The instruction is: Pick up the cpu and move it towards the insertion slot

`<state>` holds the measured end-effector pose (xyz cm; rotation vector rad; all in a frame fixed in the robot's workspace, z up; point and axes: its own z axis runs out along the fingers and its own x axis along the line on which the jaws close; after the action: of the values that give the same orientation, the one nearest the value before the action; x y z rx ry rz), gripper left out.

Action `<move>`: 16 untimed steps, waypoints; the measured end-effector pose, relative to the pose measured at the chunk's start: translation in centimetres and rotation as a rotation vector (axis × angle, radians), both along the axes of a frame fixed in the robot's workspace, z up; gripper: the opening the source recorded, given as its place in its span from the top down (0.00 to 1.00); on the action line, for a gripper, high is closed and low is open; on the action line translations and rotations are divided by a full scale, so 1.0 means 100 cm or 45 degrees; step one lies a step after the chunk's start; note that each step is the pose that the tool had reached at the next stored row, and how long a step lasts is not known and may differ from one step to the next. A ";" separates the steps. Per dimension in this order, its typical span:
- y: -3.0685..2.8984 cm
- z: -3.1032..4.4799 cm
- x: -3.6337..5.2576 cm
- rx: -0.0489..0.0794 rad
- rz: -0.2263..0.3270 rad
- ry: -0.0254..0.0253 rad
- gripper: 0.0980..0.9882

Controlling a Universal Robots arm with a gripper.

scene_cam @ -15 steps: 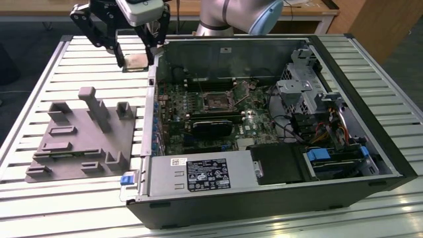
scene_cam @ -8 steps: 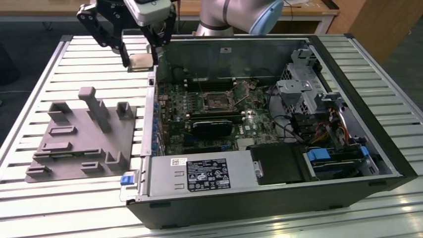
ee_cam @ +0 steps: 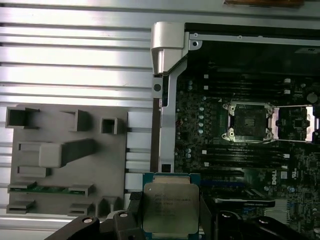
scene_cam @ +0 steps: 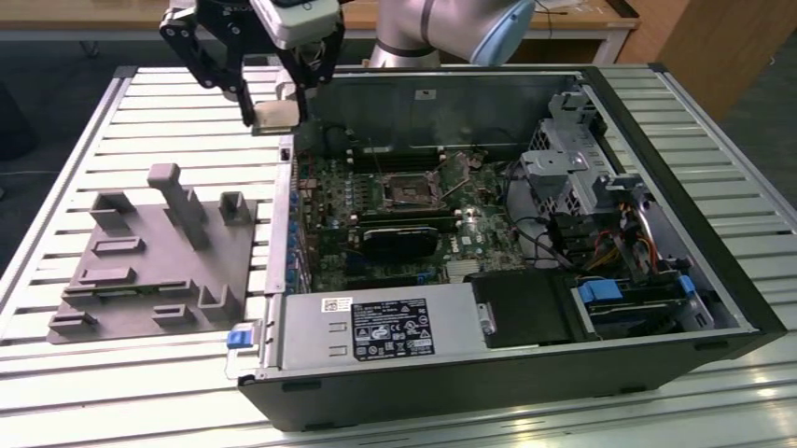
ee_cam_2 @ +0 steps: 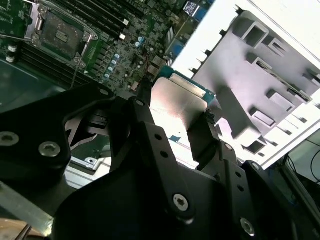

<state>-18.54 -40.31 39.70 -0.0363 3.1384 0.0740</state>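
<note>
- The gripper [scene_cam: 276, 93] is clamping the cpu [scene_cam: 276, 116] between its two fingers [ee_cam_2: 202, 131], carrying it in the air, clear of the worktop [scene_cam: 125, 140].
- In the exterior view the chip is hanging just outside the computer case [scene_cam: 673, 140], near its far corner on the exterior view's left, with the grey fixture plate [scene_cam: 156, 257] nearer the camera.
- The insertion slot [scene_cam: 409, 189] is lying open on the green board, well apart from the chip.
- Judged from this, the pick-up is done and the carrying step is under way.
- That step is calling for travel over the case wall and across the board, keeping the chip level and its edges square to the socket frame.
</note>
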 end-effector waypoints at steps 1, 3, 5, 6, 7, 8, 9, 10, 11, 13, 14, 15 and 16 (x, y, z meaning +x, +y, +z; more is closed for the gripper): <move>0.0000 0.0000 0.0012 0.000 0.000 0.0000 0.50; 0.0000 0.0000 0.0035 0.000 0.000 0.0001 0.50; 0.0000 0.0000 0.0057 0.000 0.000 0.0000 0.50; 0.0000 0.0000 0.0068 0.000 0.000 0.0001 0.50; 0.0000 0.0000 0.0079 0.000 0.000 0.0001 0.50; 0.0000 0.0000 0.0090 0.000 0.000 0.0000 0.50; 0.0000 0.0001 0.0101 0.000 0.000 0.0001 0.50; 0.0000 0.0000 0.0111 0.000 0.000 0.0000 0.50; 0.0000 0.0000 0.0122 0.000 0.000 0.0000 0.50; 0.0000 0.0000 0.0146 0.000 0.000 0.0001 0.50; 0.0000 0.0000 0.0158 0.000 0.000 0.0000 0.50; 0.0000 0.0000 0.0169 0.000 0.000 0.0001 0.50; 0.0000 0.0000 0.0181 0.000 0.000 0.0001 0.50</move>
<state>-16.73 -40.31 39.70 -0.0363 3.1385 0.0739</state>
